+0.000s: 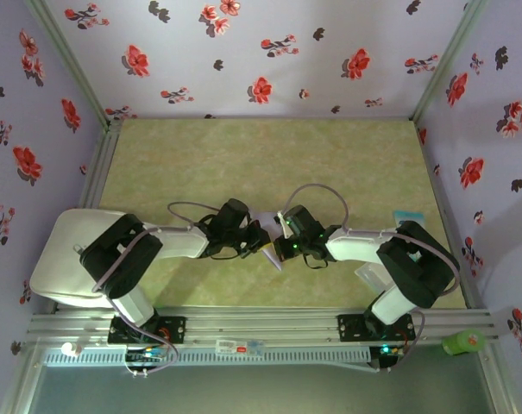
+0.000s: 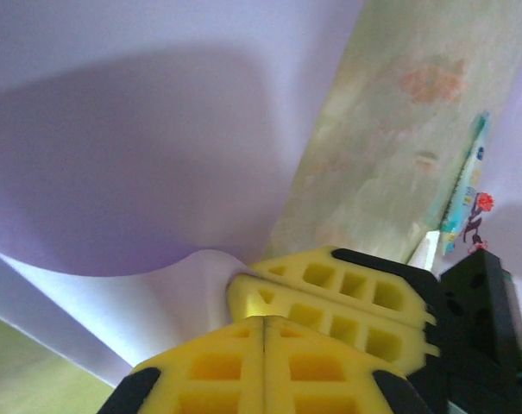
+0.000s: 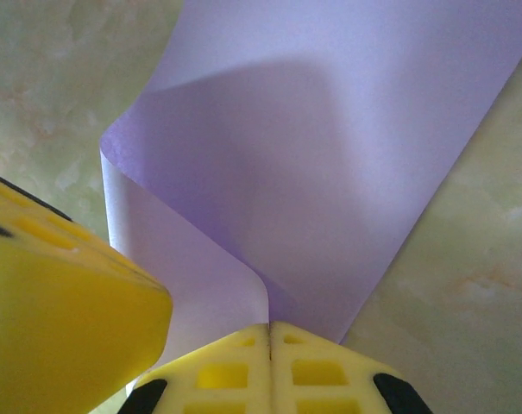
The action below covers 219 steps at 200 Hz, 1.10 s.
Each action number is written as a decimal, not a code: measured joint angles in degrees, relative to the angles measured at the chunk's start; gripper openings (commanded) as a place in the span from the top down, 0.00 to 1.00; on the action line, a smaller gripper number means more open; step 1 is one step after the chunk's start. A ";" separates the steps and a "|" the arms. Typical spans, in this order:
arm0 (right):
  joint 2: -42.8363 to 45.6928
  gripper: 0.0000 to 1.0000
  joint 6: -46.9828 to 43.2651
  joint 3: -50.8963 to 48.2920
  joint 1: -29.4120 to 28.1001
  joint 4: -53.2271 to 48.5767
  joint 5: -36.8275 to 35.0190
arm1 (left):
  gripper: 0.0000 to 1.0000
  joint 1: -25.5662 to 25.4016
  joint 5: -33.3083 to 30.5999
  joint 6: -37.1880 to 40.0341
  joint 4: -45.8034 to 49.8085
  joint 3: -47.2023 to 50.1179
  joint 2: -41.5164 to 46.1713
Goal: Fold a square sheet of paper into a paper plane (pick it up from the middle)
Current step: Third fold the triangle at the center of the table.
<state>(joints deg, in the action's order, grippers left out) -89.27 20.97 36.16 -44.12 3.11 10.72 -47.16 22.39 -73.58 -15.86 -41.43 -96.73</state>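
**Sheet gripped by both arms at mid-table, folding barely begun**

The left gripper [image 2: 263, 323] and right gripper [image 3: 269, 328] meet nose to nose over the middle of the table [image 1: 243, 155], each with its yellow fingers pressed together on the square sheet of paper [image 3: 330, 172], pinching it at spots just beside each other. The lavender sheet rises from the two pinches in a soft, rounded curl; no sharp crease is visible and nothing dart-shaped has formed. The pick-up therefore looks done, while the centre fold, the nose folds and the wings all appear to remain.
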 measured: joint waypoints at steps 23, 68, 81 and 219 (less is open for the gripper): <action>0.00 1.00 0.02 0.00 0.00 0.00 0.00 | 1.00 -0.11 -0.39 0.17 1.40 -0.15 -0.57; 0.00 1.00 0.02 -0.02 0.00 0.00 0.00 | 1.00 -0.11 -0.61 0.66 3.39 -0.20 -0.96; 0.00 1.00 0.02 -0.02 0.00 0.00 0.00 | 1.00 -0.11 -0.76 0.83 3.76 -0.20 -1.05; -0.09 0.82 0.04 0.02 0.00 -0.04 -0.04 | 1.00 -0.17 -1.01 1.75 3.89 -0.20 -2.60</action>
<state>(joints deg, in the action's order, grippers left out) -89.36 21.02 36.18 -44.12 3.07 10.68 -47.33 21.39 -71.83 -11.97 -41.63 -99.33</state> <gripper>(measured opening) 0.104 0.055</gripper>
